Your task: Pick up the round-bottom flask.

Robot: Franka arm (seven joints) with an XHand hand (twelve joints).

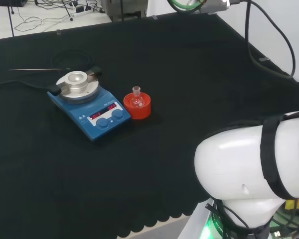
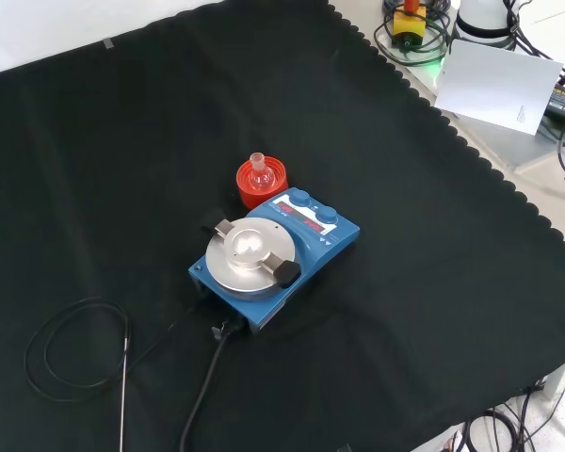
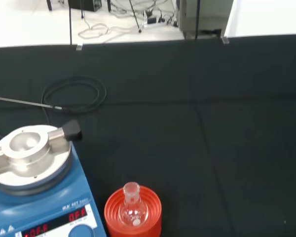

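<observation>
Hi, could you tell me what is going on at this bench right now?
Nothing is being handled yet. A small clear round-bottom flask sits upright on a red ribbed stand on the black cloth, right beside a blue hotplate stirrer with a metal block on top. In the head view the stand is to the right of the stirrer. The arm's white link is at that view's lower right, well away from the flask, so the pick-up has not begun.

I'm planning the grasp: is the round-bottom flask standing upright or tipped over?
Upright: the round-bottom flask sits in its red ribbed stand with its neck pointing up, beside the blue hotplate.
</observation>
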